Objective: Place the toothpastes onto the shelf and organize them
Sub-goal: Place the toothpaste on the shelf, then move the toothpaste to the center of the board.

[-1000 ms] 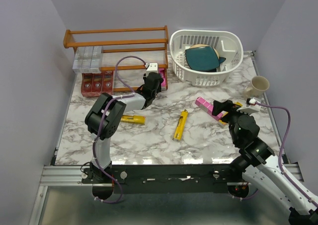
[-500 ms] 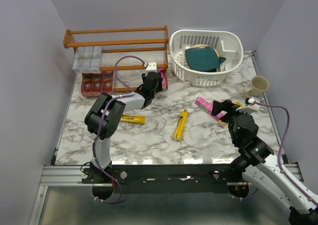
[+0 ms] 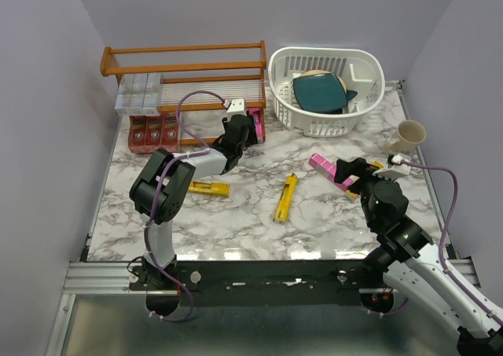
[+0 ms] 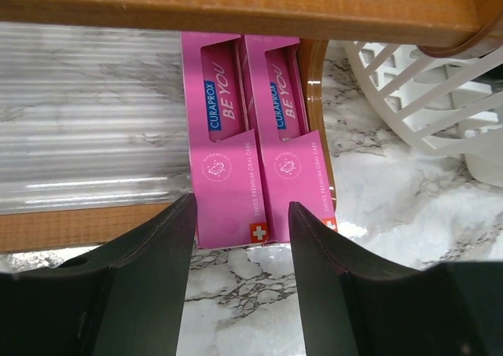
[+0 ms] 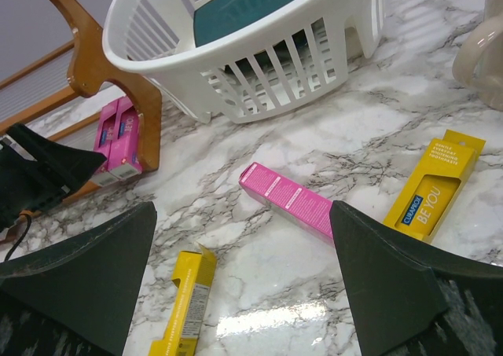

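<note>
Where two magenta cartons (image 4: 251, 136) are lodged side by side at the right end of the shelf's (image 3: 185, 49) lower tier, the left jaws are held apart just short of them, nothing clasped. Loose stock on the tabletop (image 3: 236, 230): one pink carton (image 5: 287, 200), three yellow cartons (image 3: 285, 197). The right jaws, spread wide and empty, are poised above the pink carton, to which the right arm is much the nearer. Its long axis is laid obliquely across the gap between them; a wrist turn is judged necessary before closing.
</note>
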Tool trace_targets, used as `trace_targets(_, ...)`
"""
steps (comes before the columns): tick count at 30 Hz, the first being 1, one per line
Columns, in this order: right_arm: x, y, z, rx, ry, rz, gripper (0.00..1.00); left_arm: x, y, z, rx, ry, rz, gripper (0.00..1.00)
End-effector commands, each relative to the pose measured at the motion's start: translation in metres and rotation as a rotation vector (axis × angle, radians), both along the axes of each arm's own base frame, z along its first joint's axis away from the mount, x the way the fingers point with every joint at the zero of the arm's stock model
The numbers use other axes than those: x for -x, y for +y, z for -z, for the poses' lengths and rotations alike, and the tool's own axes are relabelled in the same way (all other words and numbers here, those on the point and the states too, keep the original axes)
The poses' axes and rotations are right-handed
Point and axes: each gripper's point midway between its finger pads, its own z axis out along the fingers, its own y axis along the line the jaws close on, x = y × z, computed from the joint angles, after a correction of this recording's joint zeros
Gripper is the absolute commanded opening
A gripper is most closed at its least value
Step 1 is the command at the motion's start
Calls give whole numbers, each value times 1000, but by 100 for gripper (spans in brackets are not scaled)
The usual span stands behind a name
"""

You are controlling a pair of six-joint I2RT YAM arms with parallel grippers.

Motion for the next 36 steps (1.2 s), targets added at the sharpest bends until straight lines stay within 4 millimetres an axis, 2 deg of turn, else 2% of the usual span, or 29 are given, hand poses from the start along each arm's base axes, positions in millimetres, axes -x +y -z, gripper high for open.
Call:
trace_targets(1,-1,-6,0,8,-7,34,100,0,-9,-30,86,-57,27,61)
trace_targets(8,0,-6,0,7,-7,31,100,5,-12,-42,137,-65,44,68)
trace_targets(11,-1,-4,1,11,-4,23,100,19,-12,-52,149,-56,77,71)
trace_targets(12,-2,-3,0,12,-2,20,100,26,-10,-61,159,-62,85,72)
trace_targets(14,-4,2,1,17,10,-1,100,39,-5,-62,151,-30,97,72)
trace_targets(15,-5,4,3,22,17,-8,100,49,1,-72,158,-35,98,73)
trace_targets(17,-9,11,8,37,46,-34,100,64,13,-72,140,0,78,75)
trace_targets(18,-11,13,10,43,60,-38,100,76,22,-84,149,-9,67,77)
trace_targets(19,-12,17,15,56,88,-51,100,86,29,-79,144,25,54,77)
trace_targets(20,-15,19,11,58,96,-52,100,93,35,-83,143,24,40,78)
trace_targets(21,-20,22,23,84,149,-52,100,105,45,-93,151,7,28,80)
trace_targets(23,-23,26,30,113,197,-71,100,119,60,-98,135,15,3,83)
trace_targets(24,-29,28,36,135,234,-72,100,130,71,-110,134,-9,-15,84)
trace_targets(25,-31,31,40,138,260,-87,100,139,79,-109,109,11,-22,87)
trace_targets(26,-34,31,45,144,284,-85,100,145,84,-114,105,6,-24,88)
trace_targets(27,-40,26,43,127,295,-61,100,154,93,-131,115,-31,-31,88)
trace_targets(28,-42,27,56,128,346,-75,100,163,99,-132,95,-21,-30,89)
trace_targets(29,-45,26,61,115,365,-75,100,169,104,-139,89,-37,-27,93)
trace_targets(30,-50,17,65,94,381,-54,100,179,113,-157,90,-85,-24,95)
trace_targets(31,-53,23,77,73,415,-89,100,186,121,-159,65,-86,-32,99)
trace_targets(32,-56,20,82,59,433,-86,100,192,127,-165,56,-100,-29,99)
trace_targets(33,-60,11,88,41,454,-59,100,202,134,-183,48,-151,-19,99)
trace_targets(35,-65,9,103,20,509,-70,100,215,144,-188,11,-158,-4,99)
trace_targets(36,-68,-1,107,4,525,-46,100,224,151,-196,6,-189,0,99)
